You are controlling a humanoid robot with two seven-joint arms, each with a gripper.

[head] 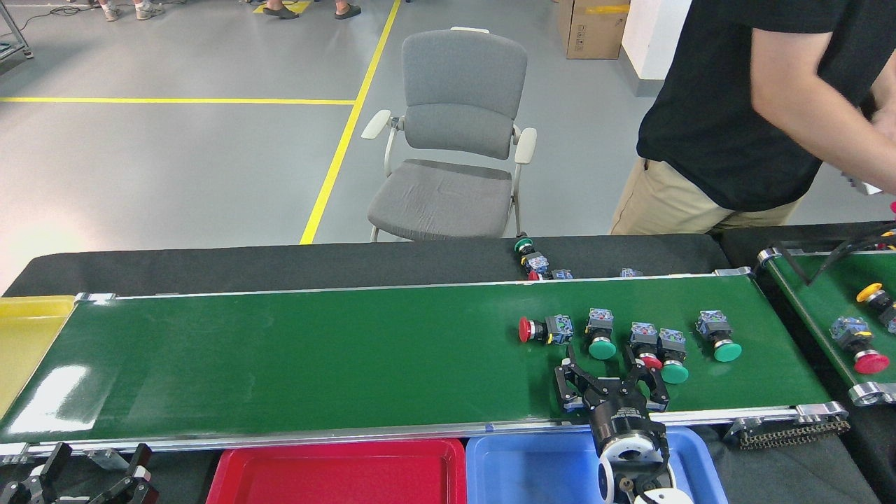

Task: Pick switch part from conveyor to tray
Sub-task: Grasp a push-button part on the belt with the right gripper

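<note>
The conveyor (315, 357) is a long glossy dark-green belt with silver rails. Several switch parts ride on its right part: a red one (535, 329) lying sideways, a green one (600, 337), a red and green pair (658, 346), and another green one (717, 337). My right gripper (602, 364) reaches over the belt's near edge, open, its fingertips just in front of the green switch part and holding nothing. My left gripper (91, 470) sits low at the bottom left, open and empty. A red tray (336, 476) and a blue tray (532, 465) lie below the belt.
A person (735, 105) stands behind the belt's right end, hands off to the right. A shorter green belt (819, 308) at the right carries more switches. Loose switch parts (535, 264) lie on the black cloth behind the conveyor. A yellow tray (24, 336) is at the left end, a grey chair (448, 140) beyond.
</note>
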